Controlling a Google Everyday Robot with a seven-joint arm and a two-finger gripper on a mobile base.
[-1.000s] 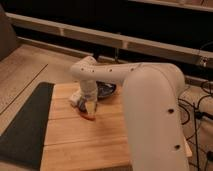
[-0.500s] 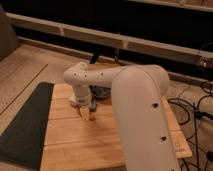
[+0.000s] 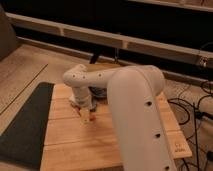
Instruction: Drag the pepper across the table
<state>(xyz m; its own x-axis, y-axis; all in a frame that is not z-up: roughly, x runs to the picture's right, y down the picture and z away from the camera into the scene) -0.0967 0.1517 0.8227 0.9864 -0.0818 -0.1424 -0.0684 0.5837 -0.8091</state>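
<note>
My white arm reaches in from the right and bends down over the light wooden table (image 3: pixel 120 142). The gripper (image 3: pixel 86 114) is just above the tabletop left of centre. The pepper (image 3: pixel 90 118) shows only as a small orange-red bit right at the gripper's tip, mostly hidden by it. The gripper touches it or is right over it.
A dark blue bowl (image 3: pixel 99 93) sits just behind the gripper, partly hidden by the arm. A dark grey mat (image 3: pixel 25 125) lies along the table's left side. Cables (image 3: pixel 197 107) lie on the floor to the right. A low wall runs behind the table.
The arm's elbow has swung left and the gripper has shifted slightly left and toward the front with the pepper at its tip. The bowl has stayed in place.
</note>
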